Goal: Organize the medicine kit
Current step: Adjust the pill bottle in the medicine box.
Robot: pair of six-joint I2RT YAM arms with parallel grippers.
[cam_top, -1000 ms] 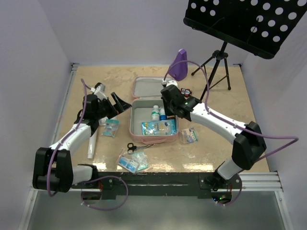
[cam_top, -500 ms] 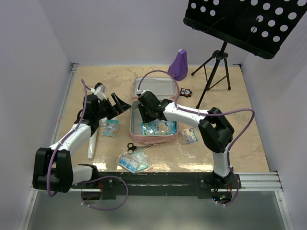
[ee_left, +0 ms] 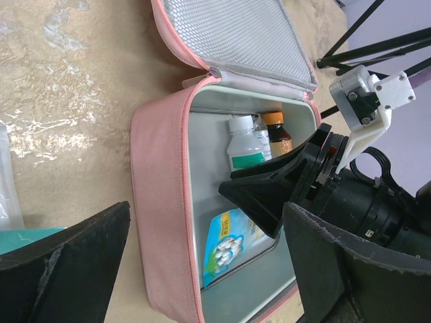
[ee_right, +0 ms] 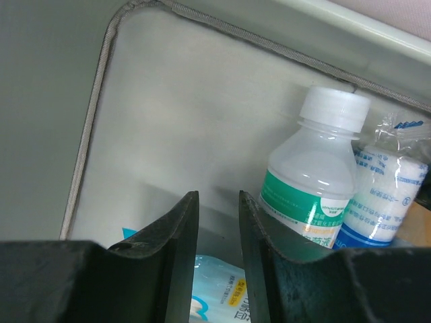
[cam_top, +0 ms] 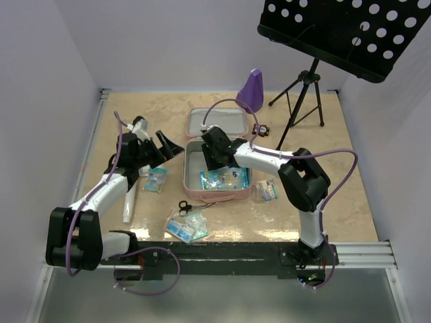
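The medicine kit (cam_top: pixel 215 196) lies open under my right gripper (ee_right: pixel 219 195), whose narrowly parted jaws hold nothing. Inside it are a white bottle (ee_right: pixel 313 188) and a blue packet (cam_top: pixel 223 179). To its left, my left gripper (cam_top: pixel 171 144) gapes wide. Scissors (cam_top: pixel 187 206), a tube (cam_top: pixel 129 202) and packets (cam_top: pixel 187 229) lie outside it, so I judge it about half done.

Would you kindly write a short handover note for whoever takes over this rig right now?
Grippers: left gripper wide open, empty, hovering left of the case. The right gripper is slightly open, empty, down inside the case beside the white bottle.
Case: open mid-table, lid laid back.
Done: white bottle, wrapped roll and blue packet are in the case.
Left: scissors, white tube, left packet, front packets and right packet lie outside on the table; pack them, then close the lid.
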